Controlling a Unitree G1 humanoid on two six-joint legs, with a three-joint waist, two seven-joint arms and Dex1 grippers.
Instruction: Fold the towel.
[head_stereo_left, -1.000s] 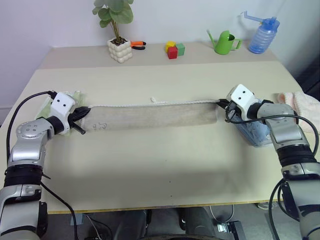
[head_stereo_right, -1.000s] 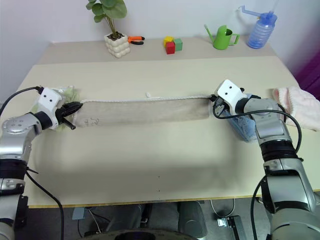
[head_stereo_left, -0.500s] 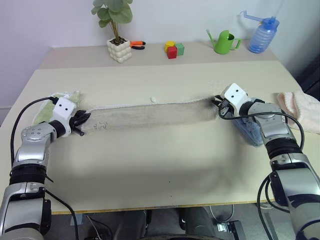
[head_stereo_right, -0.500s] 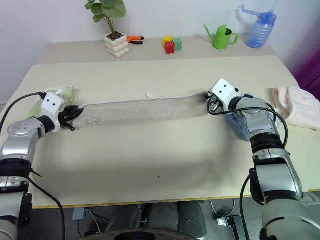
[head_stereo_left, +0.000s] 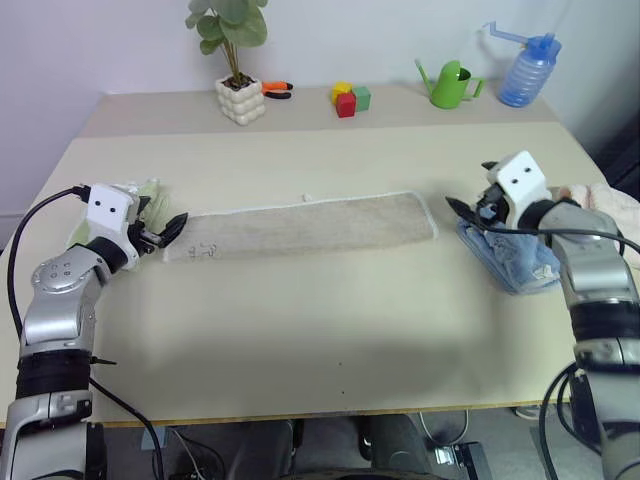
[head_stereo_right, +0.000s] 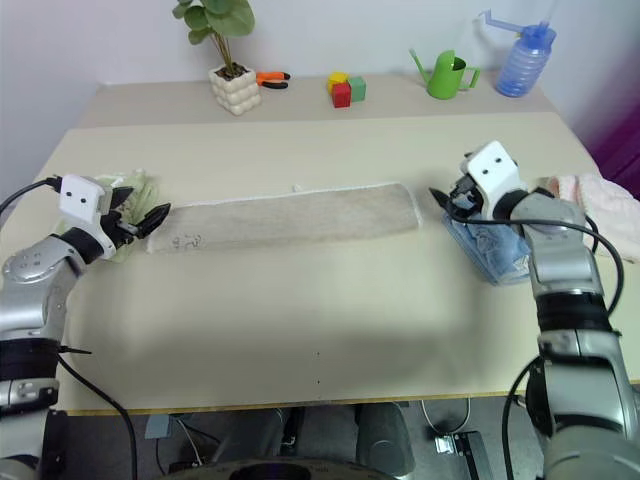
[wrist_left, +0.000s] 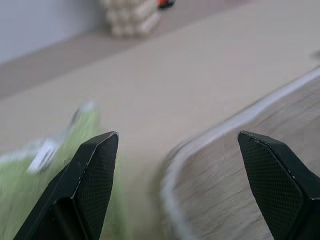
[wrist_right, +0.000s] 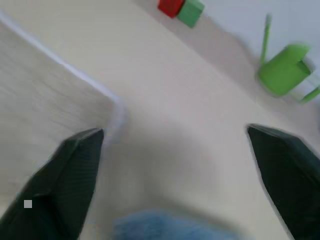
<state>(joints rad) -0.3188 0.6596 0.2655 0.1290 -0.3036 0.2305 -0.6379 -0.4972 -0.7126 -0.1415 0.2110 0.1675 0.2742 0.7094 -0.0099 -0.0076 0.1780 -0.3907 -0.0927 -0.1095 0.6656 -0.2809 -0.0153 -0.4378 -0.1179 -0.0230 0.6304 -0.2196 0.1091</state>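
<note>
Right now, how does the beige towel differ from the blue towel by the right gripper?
The beige towel lies flat in a long folded strip across the table's middle; the blue towel is a small fluffy bunch near the right edge. The beige towel has white edging; the blue towel shows none. Neither is gripped.

You are looking at the towel (head_stereo_left: 305, 226) lying flat in a long strip across the middle of the table (head_stereo_left: 330, 340), its left end just beside the left gripper (head_stereo_left: 165, 232) and its right end a little apart from the right gripper (head_stereo_left: 462, 209). A second cloth (head_stereo_left: 100, 215) is lying under and behind the left gripper at the table's left edge, while a fluffy towel (head_stereo_left: 515, 262) is sitting beneath the right gripper, with another cloth (head_stereo_left: 605, 205) at the right edge. Along the far side, left to right, are standing a potted plant (head_stereo_left: 238, 75), a small tool (head_stereo_left: 276, 90) just beside it, toy blocks (head_stereo_left: 349, 99), a watering can (head_stereo_left: 450, 84) and a bottle (head_stereo_left: 524, 70).
</note>
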